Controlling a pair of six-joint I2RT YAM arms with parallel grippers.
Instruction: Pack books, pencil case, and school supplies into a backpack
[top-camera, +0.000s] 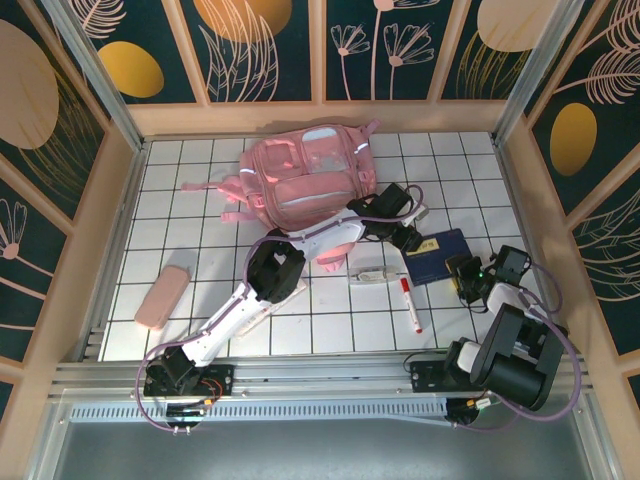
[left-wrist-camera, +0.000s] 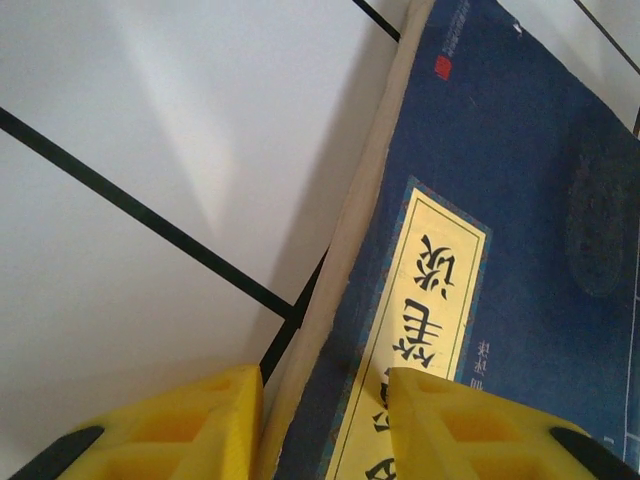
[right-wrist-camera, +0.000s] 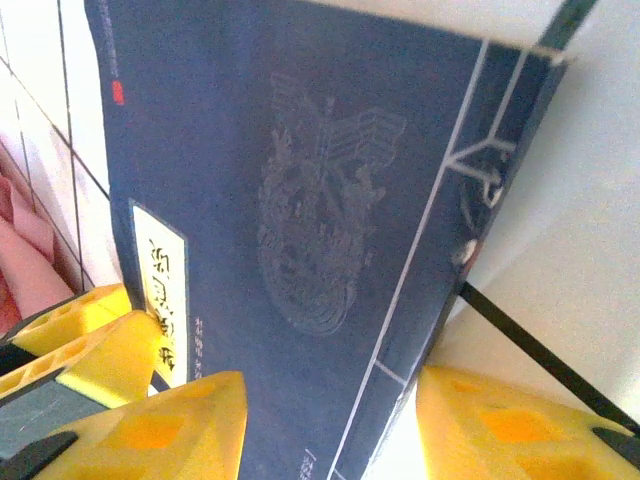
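Observation:
The dark navy book (top-camera: 442, 258) lies on the white tiled table, right of centre. My left gripper (top-camera: 408, 240) is at its left edge. In the left wrist view the left gripper (left-wrist-camera: 322, 385) is open astride the book's (left-wrist-camera: 520, 200) tan page edge, one finger over the pale label, the other over the table. My right gripper (top-camera: 466, 272) is at the book's right edge, and in the right wrist view it (right-wrist-camera: 328, 385) is open astride the book's (right-wrist-camera: 300, 150) spine side. The pink backpack (top-camera: 300, 175) lies at the back. A red-capped white marker (top-camera: 410, 305) lies in front of the book. The pink pencil case (top-camera: 162, 297) lies at the left.
A small white item (top-camera: 370, 273) lies left of the book, under the left arm's reach. A long white flat item (top-camera: 268, 312) lies partly under the left arm. Wooden walls ring the table. The left gripper's yellow fingers (right-wrist-camera: 90, 335) show in the right wrist view.

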